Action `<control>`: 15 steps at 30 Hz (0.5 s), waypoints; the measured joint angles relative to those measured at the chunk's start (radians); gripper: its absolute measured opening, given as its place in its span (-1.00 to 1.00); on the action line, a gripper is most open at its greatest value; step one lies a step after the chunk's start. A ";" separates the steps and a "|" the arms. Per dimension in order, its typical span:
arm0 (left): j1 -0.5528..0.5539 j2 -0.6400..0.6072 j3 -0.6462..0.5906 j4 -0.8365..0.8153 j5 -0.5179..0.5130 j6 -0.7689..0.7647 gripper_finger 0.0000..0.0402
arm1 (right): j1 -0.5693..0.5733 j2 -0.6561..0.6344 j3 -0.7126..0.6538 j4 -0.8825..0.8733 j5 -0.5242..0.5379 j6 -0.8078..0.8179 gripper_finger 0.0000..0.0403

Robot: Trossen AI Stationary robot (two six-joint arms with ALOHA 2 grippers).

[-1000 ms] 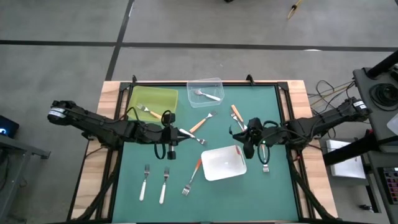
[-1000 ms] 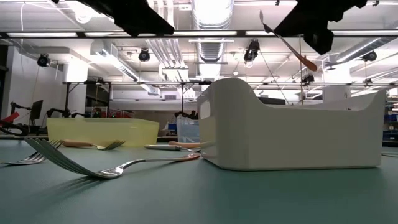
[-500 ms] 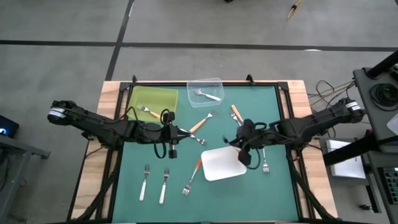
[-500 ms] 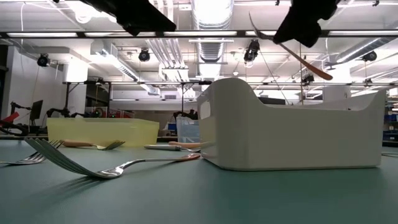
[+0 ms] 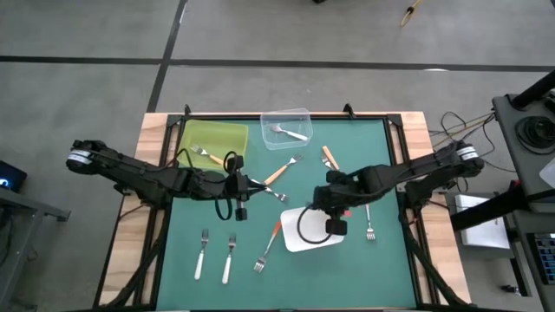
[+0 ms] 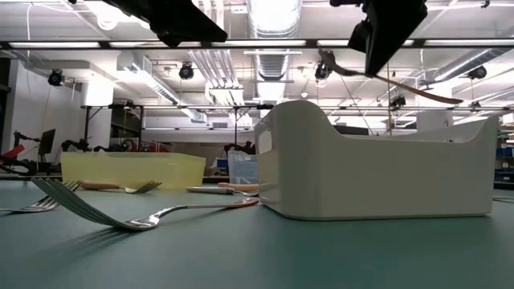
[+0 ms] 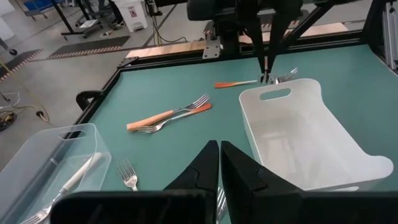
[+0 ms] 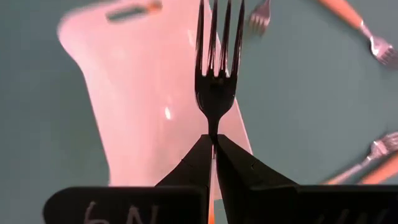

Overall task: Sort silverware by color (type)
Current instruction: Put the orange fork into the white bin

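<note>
Silverware is lying all over the green mat (image 5: 381, 147), and one red-orange fork (image 8: 215, 74) is getting pinched tight in the right gripper (image 5: 333, 206), hanging above the white tray (image 5: 308, 236) at about 5 o'clock from the table's middle. The left gripper (image 5: 244, 185) is sitting clamped shut with nothing in it, around 9 o'clock.

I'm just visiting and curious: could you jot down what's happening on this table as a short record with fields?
Right gripper: fingers shut on a red-orange-handled metal fork, above the white plastic tray
Left gripper: fingers shut, empty, mid-table
Yellow-green tray: one tan-handled fork
Clear plastic box: one white-handled fork
Green table mat: more forks loose
</note>
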State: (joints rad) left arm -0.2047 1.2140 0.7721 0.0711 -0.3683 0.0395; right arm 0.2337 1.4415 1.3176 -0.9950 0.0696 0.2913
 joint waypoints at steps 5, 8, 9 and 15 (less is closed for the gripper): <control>0.000 0.000 0.000 -0.001 0.000 0.000 -1.00 | -0.002 0.067 0.055 -0.073 -0.033 -0.071 -0.96; 0.000 0.000 0.000 -0.001 0.000 0.000 -1.00 | -0.001 0.103 0.078 -0.061 -0.055 -0.108 -0.96; 0.000 0.000 0.000 -0.001 0.000 0.000 -1.00 | -0.001 0.118 0.088 -0.063 -0.056 -0.117 -0.96; 0.000 0.000 0.000 -0.001 0.000 0.002 -1.00 | -0.001 0.223 0.174 -0.063 -0.086 -0.195 -0.96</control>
State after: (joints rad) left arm -0.2047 1.2140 0.7723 0.0700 -0.3683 0.0410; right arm 0.2329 1.6648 1.4916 -1.0575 -0.0160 0.0965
